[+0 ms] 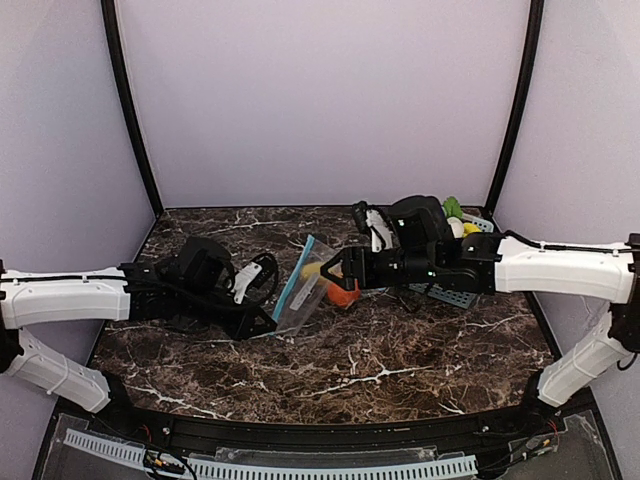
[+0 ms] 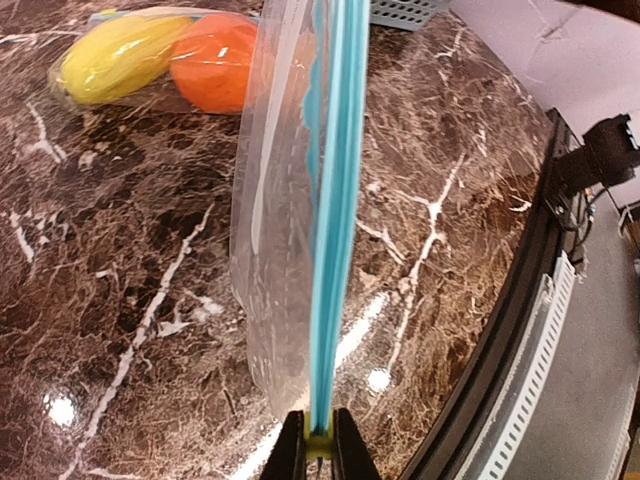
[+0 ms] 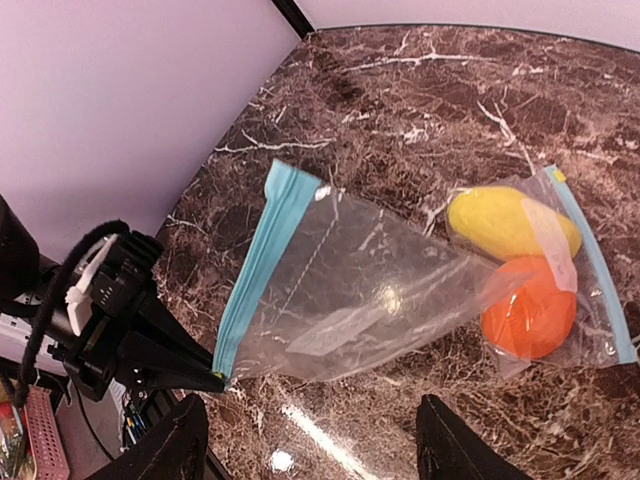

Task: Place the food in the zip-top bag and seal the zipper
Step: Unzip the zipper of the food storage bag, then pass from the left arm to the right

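Observation:
The clear zip-top bag (image 3: 380,290) with a blue zipper strip (image 3: 262,258) lies across the marble table (image 1: 400,370). A yellow oblong food (image 3: 500,222) and an orange-red ball (image 3: 530,310) show through the plastic of a second zip-top bag at its far end. My left gripper (image 2: 320,447) is shut on the near end of the zipper, holding that edge up on end. In the top view the left gripper (image 1: 268,327) sits at the bag's (image 1: 300,292) lower left corner. My right gripper (image 3: 310,455) hovers open above the bag with nothing between its fingers (image 3: 452,448). From above, the right gripper (image 1: 330,272) is over the yellow food (image 1: 314,268) and the orange ball (image 1: 343,294).
A grey slotted basket (image 1: 450,295) stands at the back right under the right arm, holding a green piece (image 1: 453,207), a white piece (image 1: 456,227) and a yellow piece (image 1: 471,228). Black frame posts and lilac walls enclose the table. A slotted rail (image 1: 300,466) runs along the near edge.

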